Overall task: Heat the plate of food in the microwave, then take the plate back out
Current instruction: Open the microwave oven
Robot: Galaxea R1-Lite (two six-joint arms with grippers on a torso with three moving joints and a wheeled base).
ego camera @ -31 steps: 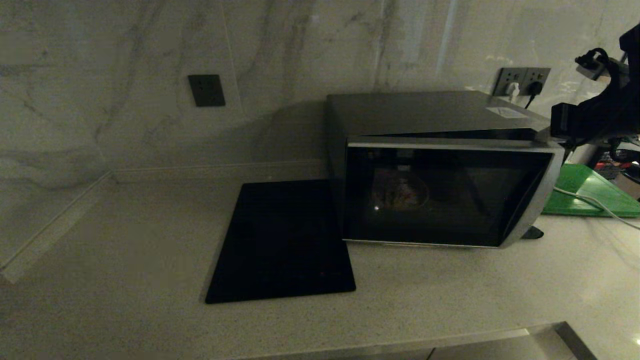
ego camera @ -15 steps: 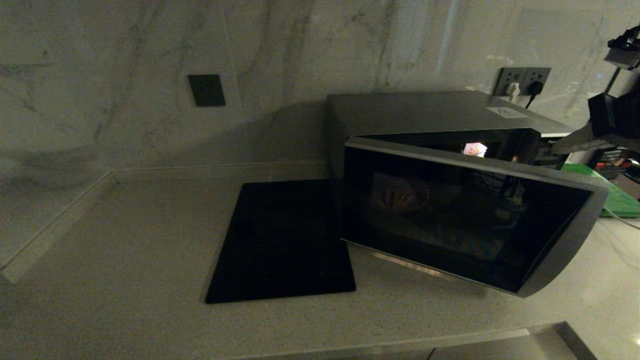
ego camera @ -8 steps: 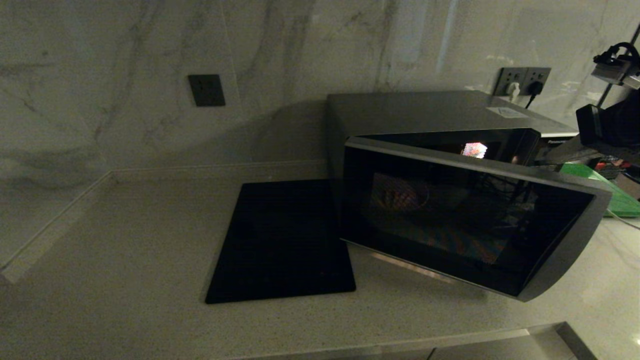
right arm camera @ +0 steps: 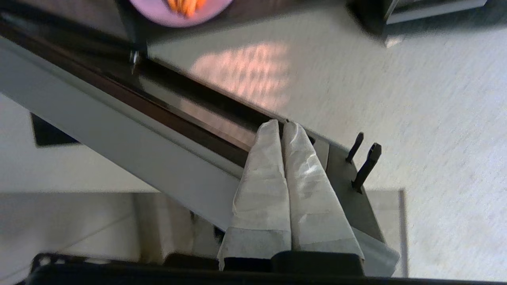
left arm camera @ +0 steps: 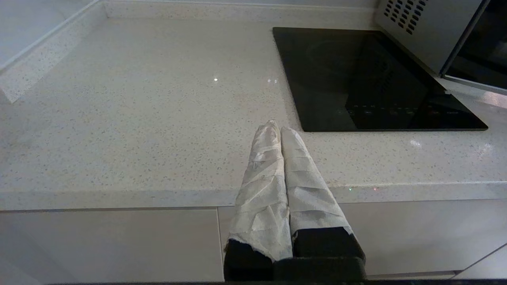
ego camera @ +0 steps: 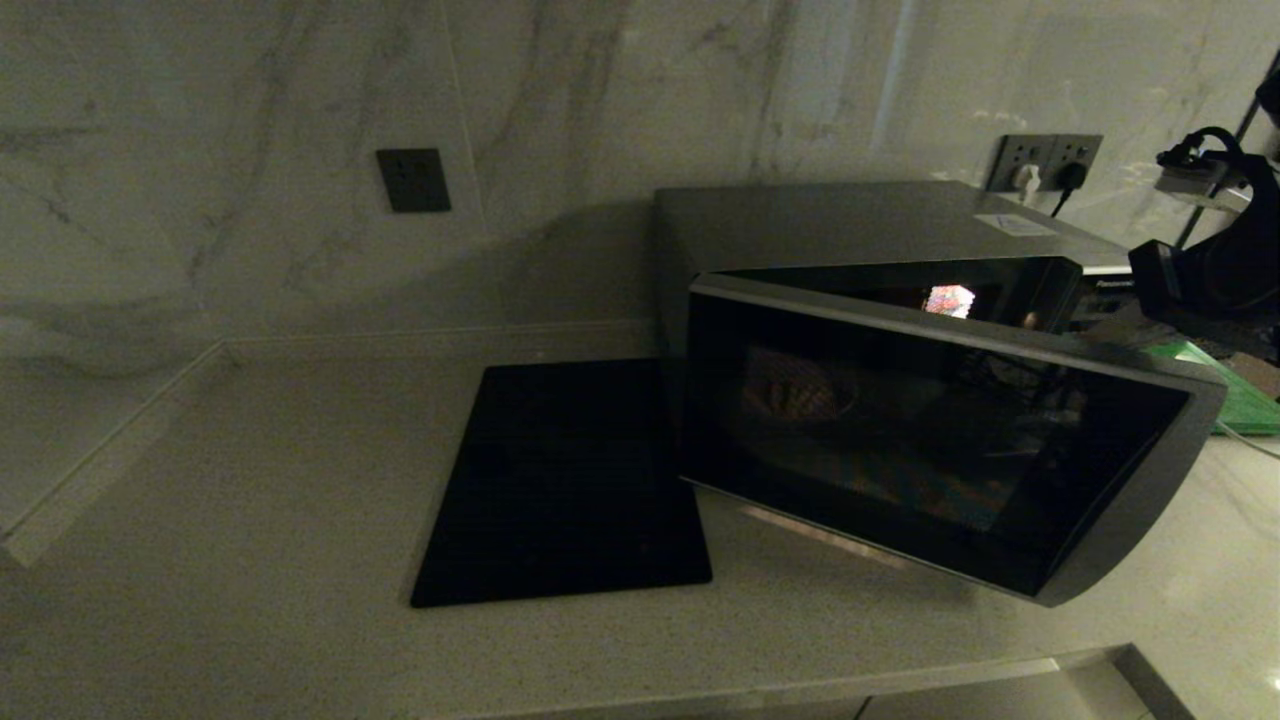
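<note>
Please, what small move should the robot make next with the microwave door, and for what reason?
Probably the right end effector, shut, should push the door's free edge further outward. The microwave door stands only partly open, so the plate of food inside is still blocked. The left end effector is parked over the counter.

The microwave (ego camera: 860, 240) door (ego camera: 940, 440), half open, blocks most of its cavity
</note>
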